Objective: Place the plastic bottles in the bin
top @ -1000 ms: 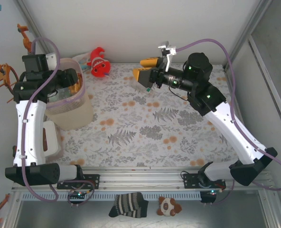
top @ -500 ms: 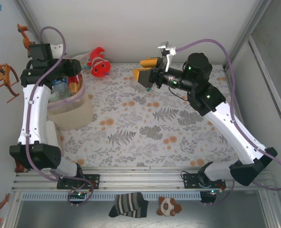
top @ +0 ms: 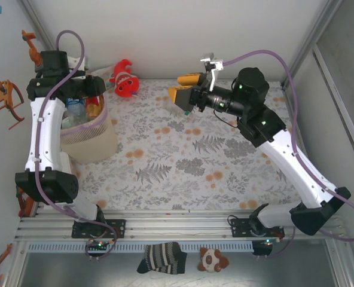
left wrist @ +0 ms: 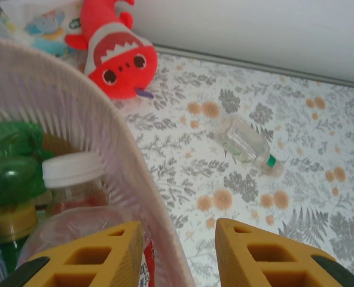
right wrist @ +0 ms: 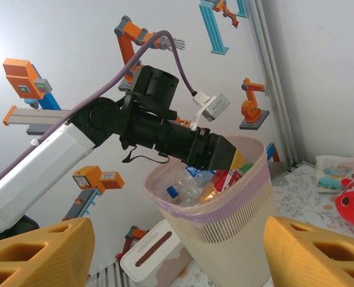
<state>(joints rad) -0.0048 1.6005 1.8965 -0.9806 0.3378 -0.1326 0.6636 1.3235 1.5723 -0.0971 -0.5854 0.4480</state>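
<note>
Fingers (left wrist: 87,258) of the left gripper (left wrist: 177,234), yellow honeycomb wedges, stand apart and empty astride the rolled rim of the ribbed pale-pink bin (left wrist: 48,98). Crushed plastic bottles (left wrist: 75,179) lie inside (1 clear, green-capped bottle (left wrist: 246,143) lies right, on the floral tablecloth (left wrist: 320,119)). Right gripper (right wrist: 178,230) gapes empty.

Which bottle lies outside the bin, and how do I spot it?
Find the pale-pink plastic bin and the red fish plush toy beyond it. Right of the toy in the left wrist view, a clear plastic bottle, green at the neck, lies alone on the floral tablecloth, not inside the bin.
</note>
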